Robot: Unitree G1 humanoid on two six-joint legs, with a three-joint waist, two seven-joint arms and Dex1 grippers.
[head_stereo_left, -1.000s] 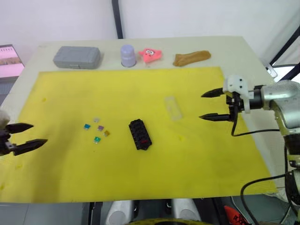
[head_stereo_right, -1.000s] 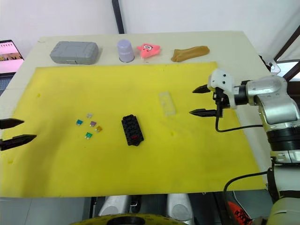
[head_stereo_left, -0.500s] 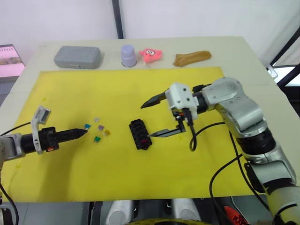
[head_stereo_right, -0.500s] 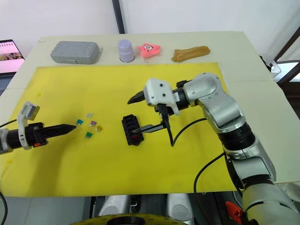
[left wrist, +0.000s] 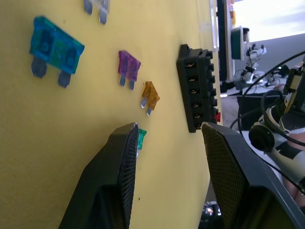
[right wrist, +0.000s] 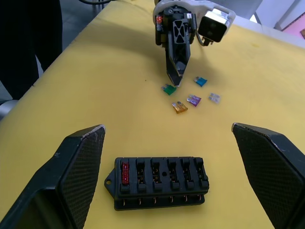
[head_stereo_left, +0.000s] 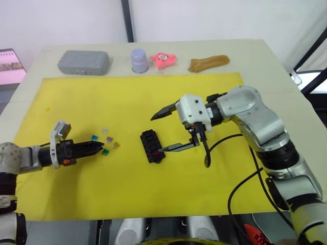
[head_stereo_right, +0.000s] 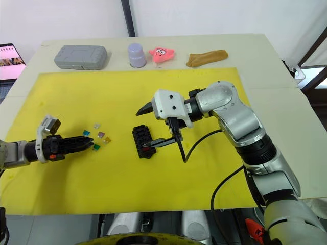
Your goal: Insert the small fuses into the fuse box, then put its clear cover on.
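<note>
Black fuse box [right wrist: 161, 183], red fuse [right wrist: 126, 173] inside; yellow mat [head_stereo_left: 138, 97].

The yellow mat [head_stereo_left: 214, 178] is seen as matt with a fine grain. The fuse box [right wrist: 161, 183] is moulded in matt black plastic. The fuses [left wrist: 56, 46] are made of translucent glossy plastic with small metal blades. The fingers [right wrist: 78, 176] carry a black woven, carbon-like texture. The right arm shell [head_stereo_right: 230, 109] is finished in smooth silver-grey with a slight sheen. The grey case [head_stereo_left: 84, 62] appears as matt plastic.
</note>
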